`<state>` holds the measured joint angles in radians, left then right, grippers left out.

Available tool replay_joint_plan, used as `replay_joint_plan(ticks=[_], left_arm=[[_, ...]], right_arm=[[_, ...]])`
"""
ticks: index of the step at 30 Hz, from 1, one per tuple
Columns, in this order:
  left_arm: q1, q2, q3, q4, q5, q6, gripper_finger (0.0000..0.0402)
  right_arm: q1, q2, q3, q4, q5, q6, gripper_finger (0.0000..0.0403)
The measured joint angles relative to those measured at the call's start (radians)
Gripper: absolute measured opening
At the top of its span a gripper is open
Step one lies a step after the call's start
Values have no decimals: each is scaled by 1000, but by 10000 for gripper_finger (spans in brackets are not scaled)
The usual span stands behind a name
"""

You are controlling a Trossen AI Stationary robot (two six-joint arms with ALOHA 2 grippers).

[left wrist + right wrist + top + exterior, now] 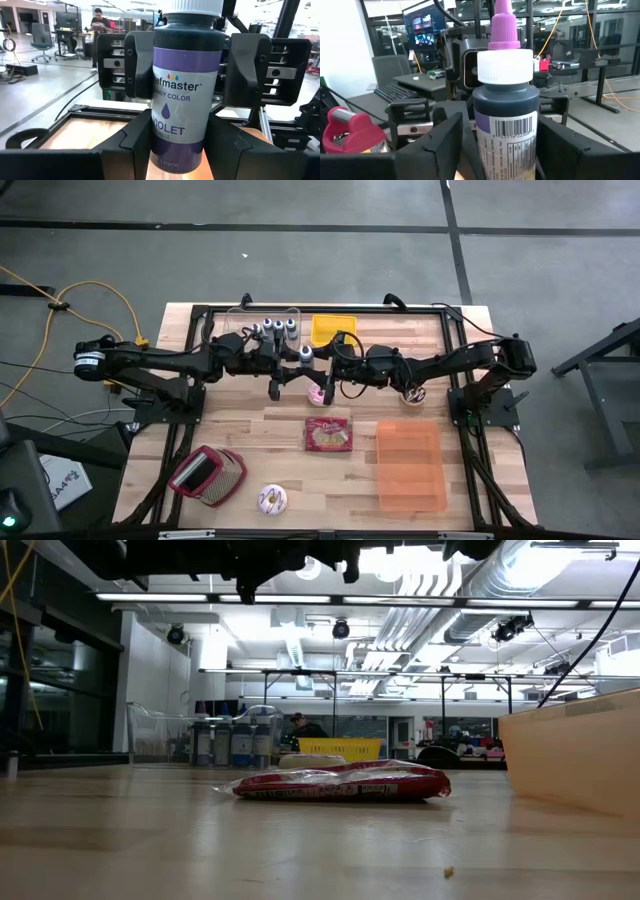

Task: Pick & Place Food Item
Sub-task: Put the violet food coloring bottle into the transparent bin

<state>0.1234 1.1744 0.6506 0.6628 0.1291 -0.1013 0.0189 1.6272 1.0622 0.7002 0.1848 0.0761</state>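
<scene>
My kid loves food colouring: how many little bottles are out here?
5 bottles visible: four stand in the clear bin at the table's far edge; one is held in the left gripper above the middle. More may be hidden.

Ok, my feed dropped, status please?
Left gripper shut on violet colour bottle, raised over table centre. Right gripper, jaws open, flanking same bottle. Red snack packet flat on table, clear of both.

Near the two grippers: one held violet bottle [185, 95], four bottles [272, 330] in a clear bin, two trays, one red packet [328, 434], one donut [272, 500].
</scene>
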Motion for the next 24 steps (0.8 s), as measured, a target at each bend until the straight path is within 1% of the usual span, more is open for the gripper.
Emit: replay_joint_plan(ticks=[4,10,13,16,24], left_arm=[[0,0,0,0,0,0,145],[-1,0,0,-1,5,-1,145],[-1,0,0,-2,13,-1,145],[-1,0,0,-3,13,-2,145],[-1,0,0,-3,13,-2,145]], right_arm=[[0,0,0,0,0,0,200],[-1,0,0,0,0,-3,151],[-2,0,0,-1,0,-3,133],[-2,0,0,-1,0,-3,127],[-2,0,0,-2,0,-3,130]])
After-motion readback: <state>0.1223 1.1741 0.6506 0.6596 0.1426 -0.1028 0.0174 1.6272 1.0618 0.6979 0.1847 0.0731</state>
